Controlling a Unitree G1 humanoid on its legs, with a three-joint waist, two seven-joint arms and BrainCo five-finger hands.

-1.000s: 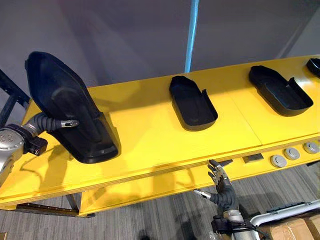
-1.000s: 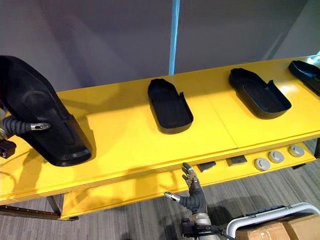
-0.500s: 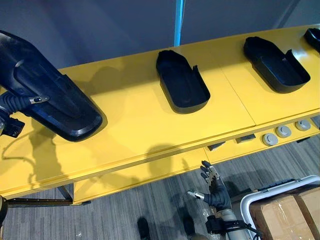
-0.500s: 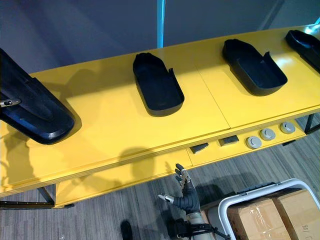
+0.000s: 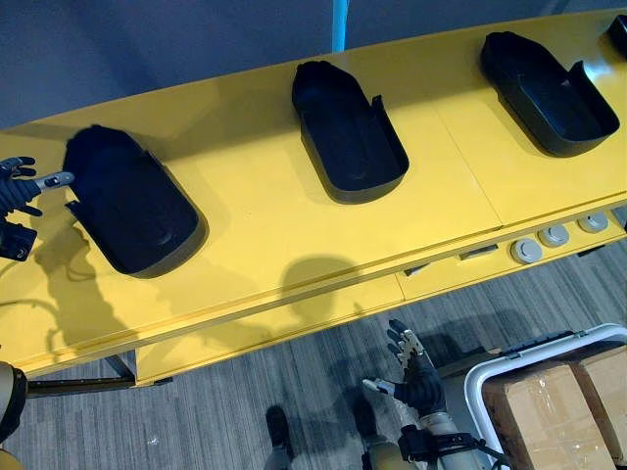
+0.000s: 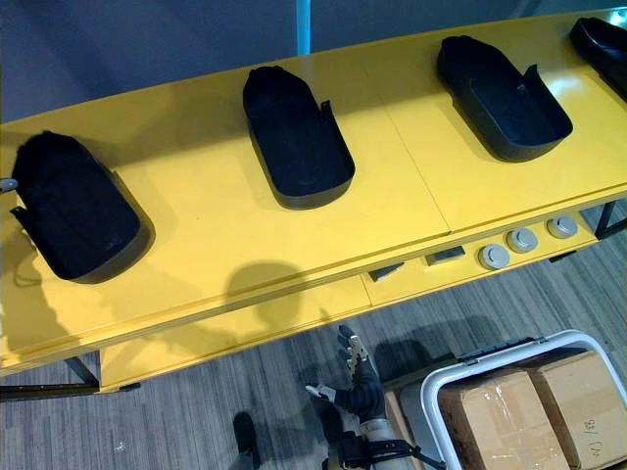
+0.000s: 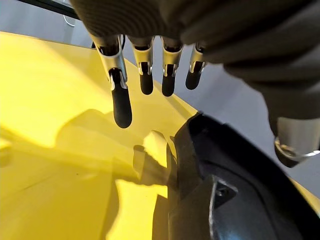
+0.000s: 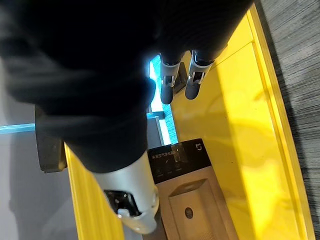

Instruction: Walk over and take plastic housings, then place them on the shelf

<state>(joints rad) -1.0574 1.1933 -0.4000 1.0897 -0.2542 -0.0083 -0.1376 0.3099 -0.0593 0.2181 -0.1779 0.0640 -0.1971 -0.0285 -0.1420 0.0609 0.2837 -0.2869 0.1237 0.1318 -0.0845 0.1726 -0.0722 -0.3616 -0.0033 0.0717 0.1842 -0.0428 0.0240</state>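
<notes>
A long yellow worktop (image 5: 255, 225) runs along a grey wall (image 5: 147, 39) with a blue strip (image 5: 340, 12), and three black plastic housings lie on it open side up and well apart: the left housing (image 5: 132, 201), the middle housing (image 5: 348, 132) and the right housing (image 5: 549, 78), with a fourth partly in view beyond it. The left hand (image 5: 18, 184) is released, its fingers straight, just beside the left housing's end without touching it. The right hand (image 5: 416, 377) hangs open with spread fingers over the grey floor (image 5: 216, 421), in front of the lower shelf with its round silver discs (image 5: 526, 251) and near some cardboard boxes (image 5: 554, 397).
</notes>
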